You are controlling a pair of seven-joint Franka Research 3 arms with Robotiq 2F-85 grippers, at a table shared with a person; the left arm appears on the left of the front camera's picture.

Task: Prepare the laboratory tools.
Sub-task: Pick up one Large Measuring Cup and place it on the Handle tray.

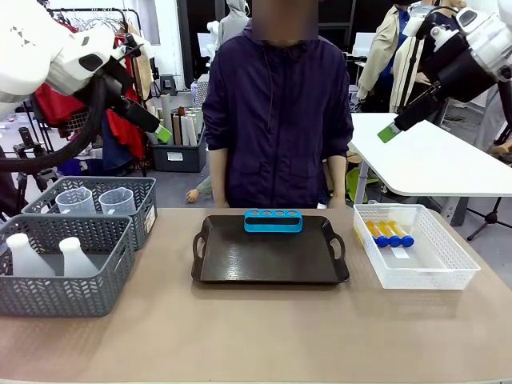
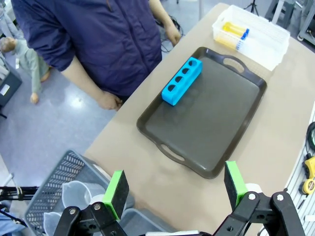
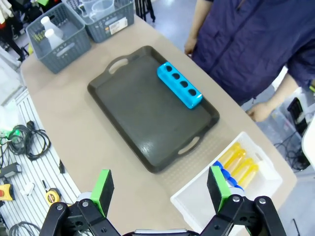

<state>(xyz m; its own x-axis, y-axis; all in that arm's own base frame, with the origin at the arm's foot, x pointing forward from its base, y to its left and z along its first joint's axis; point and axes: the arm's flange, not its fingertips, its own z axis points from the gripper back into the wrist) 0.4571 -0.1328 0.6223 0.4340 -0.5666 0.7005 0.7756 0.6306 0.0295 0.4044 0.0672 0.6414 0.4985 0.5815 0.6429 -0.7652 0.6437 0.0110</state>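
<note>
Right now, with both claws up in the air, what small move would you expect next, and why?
Probably the right claw lowers toward the blue-capped tubes lying in the white basket. It hangs open, high on that side, and the blue rack on the tray has four empty holes. The tubes look like the things meant to fill them.

The rack (image 2: 182, 81) is sitting on the tray (image 2: 211, 123) ahead of the left gripper (image 2: 177, 189) — tubes (image 3: 235, 166) (inside the basket (image 1: 438, 240)) are lying below the right gripper (image 3: 160, 189).
</note>
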